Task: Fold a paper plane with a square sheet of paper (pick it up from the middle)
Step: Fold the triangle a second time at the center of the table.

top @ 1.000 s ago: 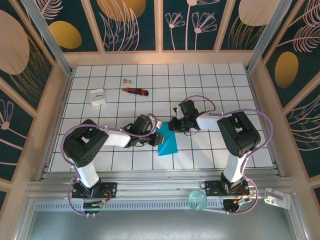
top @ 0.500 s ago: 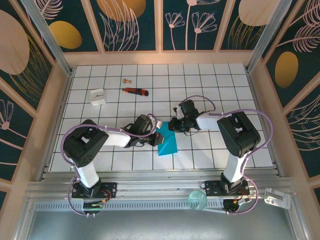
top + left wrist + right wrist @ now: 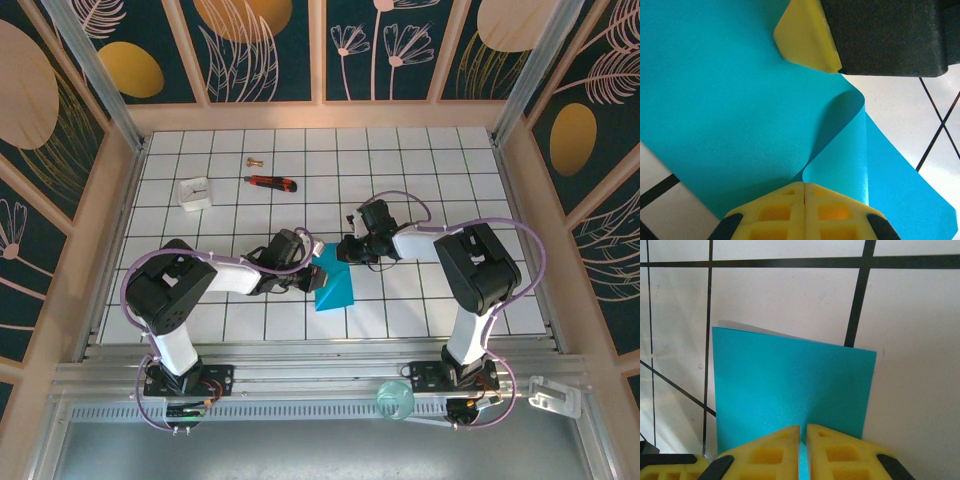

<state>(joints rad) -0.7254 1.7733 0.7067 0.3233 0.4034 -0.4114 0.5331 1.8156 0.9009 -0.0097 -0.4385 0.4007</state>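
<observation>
The square sheet of paper (image 3: 335, 290), teal-blue and already folded down to a smaller creased shape, lies on the white tiled surface (image 3: 420, 300) between the two arms, a little nearer the front edge than the middle; the left hand is at its left edge, the right hand at its far right corner

The left hand (image 3: 312, 275) comes in from the left, its yellow fingertips (image 3: 790, 200) pressed tight together with no gap; in the left wrist view a raised curl of the paper runs straight into the seam between them, so it is pinching the sheet at that fold; one layer bows up off the layer beneath, and a strip of the tiled surface shows on either side

The right hand (image 3: 343, 252) reaches in from the right, just beside the left one; in the right wrist view its fingers (image 3: 840, 450) stand almost together with a thin line of teal between them, not yet closed on the sheet; beyond the fingers the paper lies with two square corners and a straight far edge, a thin shadow behind it

Well apart, toward the far left of the surface, sit a small white block (image 3: 194, 193), a red-and-black utility knife (image 3: 271, 182) and a tiny brass-coloured piece (image 3: 252, 160)
</observation>
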